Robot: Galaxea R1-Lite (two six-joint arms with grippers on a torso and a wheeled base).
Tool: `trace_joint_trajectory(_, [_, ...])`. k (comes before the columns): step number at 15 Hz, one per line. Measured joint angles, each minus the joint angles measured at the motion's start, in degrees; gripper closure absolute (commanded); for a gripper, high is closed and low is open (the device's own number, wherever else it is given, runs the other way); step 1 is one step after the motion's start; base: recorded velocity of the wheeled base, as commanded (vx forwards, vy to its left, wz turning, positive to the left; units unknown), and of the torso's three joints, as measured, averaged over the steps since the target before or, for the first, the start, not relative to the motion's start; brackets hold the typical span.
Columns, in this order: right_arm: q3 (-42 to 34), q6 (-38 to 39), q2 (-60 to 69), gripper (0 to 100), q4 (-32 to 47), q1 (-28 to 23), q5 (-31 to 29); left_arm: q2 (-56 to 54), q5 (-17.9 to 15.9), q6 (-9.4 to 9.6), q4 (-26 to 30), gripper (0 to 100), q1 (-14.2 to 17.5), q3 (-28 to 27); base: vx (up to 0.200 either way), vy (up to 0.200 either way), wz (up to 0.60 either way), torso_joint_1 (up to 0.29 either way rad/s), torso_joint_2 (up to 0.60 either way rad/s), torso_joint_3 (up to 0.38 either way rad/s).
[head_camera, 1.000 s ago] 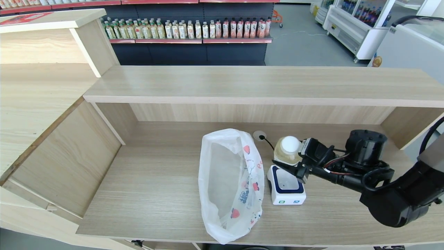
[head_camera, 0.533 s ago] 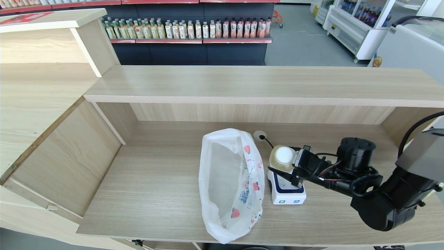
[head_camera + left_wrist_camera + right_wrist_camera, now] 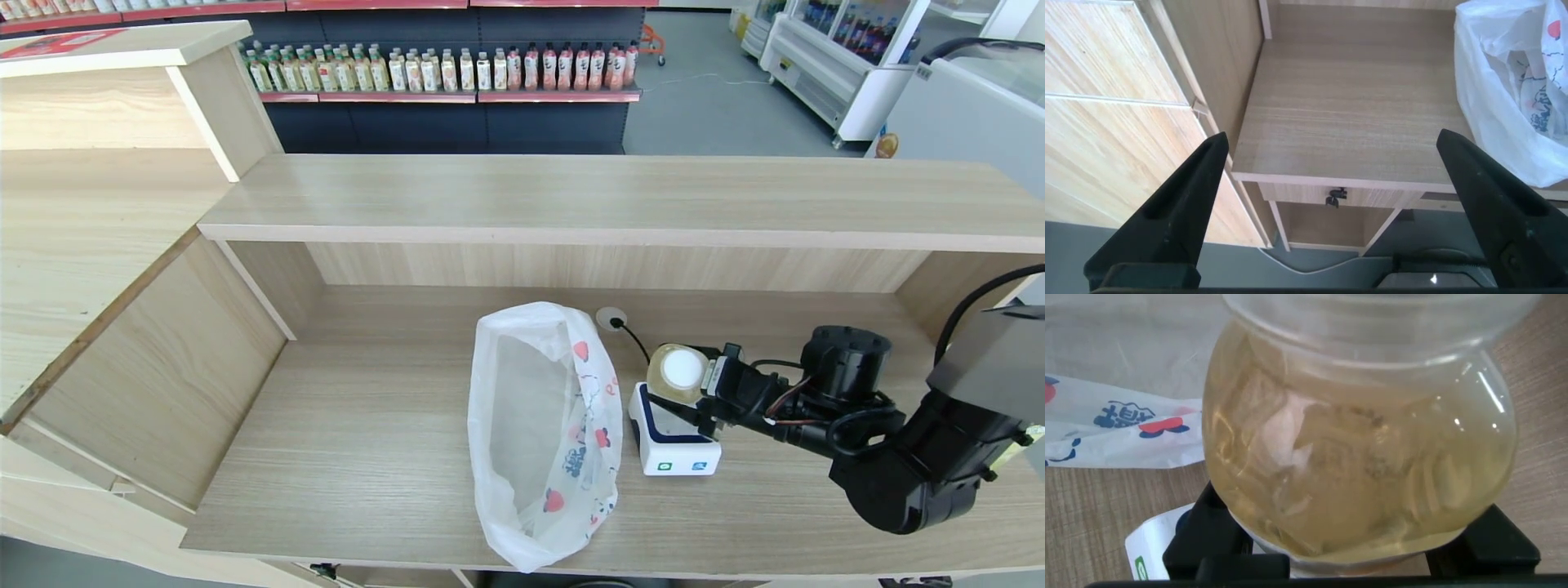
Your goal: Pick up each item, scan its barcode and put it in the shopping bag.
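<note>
Over the last second my right gripper (image 3: 692,385) has carried the jar (image 3: 682,369) down and in toward the scanner (image 3: 673,437). It now hangs low over the scanner's far edge, and has drifted slightly back to the scanner's right in the last half second. The gripper stays clamped on the jar's pale, liquid-filled body (image 3: 1360,449), lid up. I judge this to be the scan pass, with bagging still to come. The shopping bag (image 3: 543,433) lies open just left of the scanner. My left gripper (image 3: 1331,139) hangs spread and empty, well to the scanner's left.
</note>
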State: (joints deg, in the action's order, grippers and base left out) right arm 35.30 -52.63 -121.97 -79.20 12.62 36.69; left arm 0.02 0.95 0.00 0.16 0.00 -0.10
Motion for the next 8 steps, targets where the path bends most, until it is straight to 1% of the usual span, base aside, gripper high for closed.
trace_joint_trajectory(5, [0.0,-0.2,0.3,100,0.4,-0.2,0.0,0.0,0.0,0.00,0.0,0,0.0,0.0,0.000,0.000,0.00,0.000,0.00,0.000])
trace_joint_trajectory(8, [-0.1,-2.4,0.5,100,0.5,-0.6,0.5,0.0,0.0,0.00,0.0,0,0.0,0.0,0.000,0.000,0.00,0.000,0.00,0.000])
